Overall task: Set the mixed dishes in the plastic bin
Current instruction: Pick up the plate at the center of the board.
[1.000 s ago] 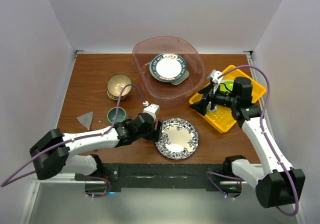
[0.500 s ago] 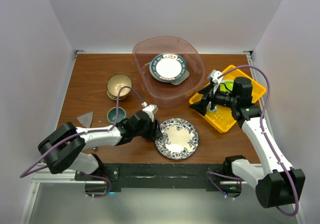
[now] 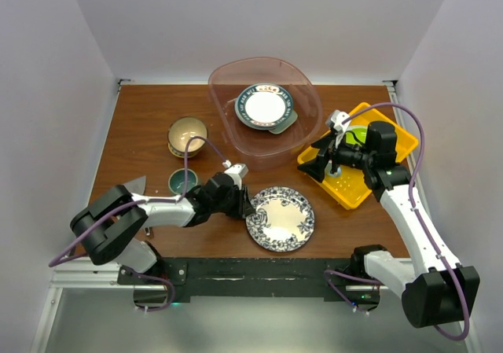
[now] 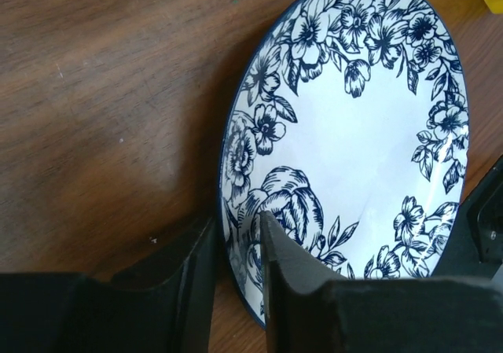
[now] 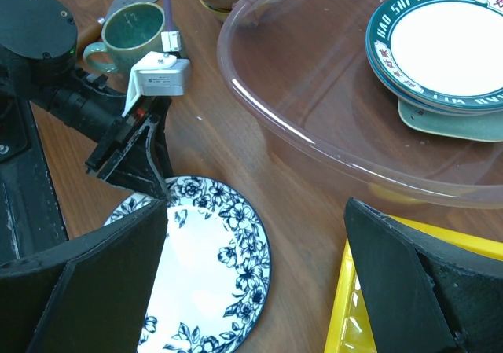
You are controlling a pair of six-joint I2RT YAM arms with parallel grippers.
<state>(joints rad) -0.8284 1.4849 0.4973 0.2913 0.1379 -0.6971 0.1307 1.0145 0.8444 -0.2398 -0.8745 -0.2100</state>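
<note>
The blue floral plate [image 3: 280,219] [image 4: 354,133] [image 5: 212,282] lies flat on the table near the front edge. My left gripper [image 3: 247,207] [image 4: 237,219] is shut on its left rim, one finger on top and one outside the edge. The plastic bin [image 3: 228,133] [image 5: 314,93] stands at the back and holds a dark-rimmed plate [image 3: 265,105] [image 5: 448,38] on a pale mint tray [image 3: 280,128]. A tan bowl [image 3: 188,135] and a teal mug [image 3: 183,182] [image 5: 130,31] sit to the left. My right gripper [image 3: 321,158] [image 5: 258,204] hangs open and empty between bin and plate.
A yellow perforated tray [image 3: 354,188] [image 5: 377,306] at the right holds a lime-green plate [image 3: 355,135]. A grey triangular scraper [image 3: 135,186] lies at the table's left edge. The left arm lies low along the front edge.
The left jaws have narrowed onto the plate's rim. The left arm's elbow has swung in, and the plate has slid slightly right. The right arm has not moved.
</note>
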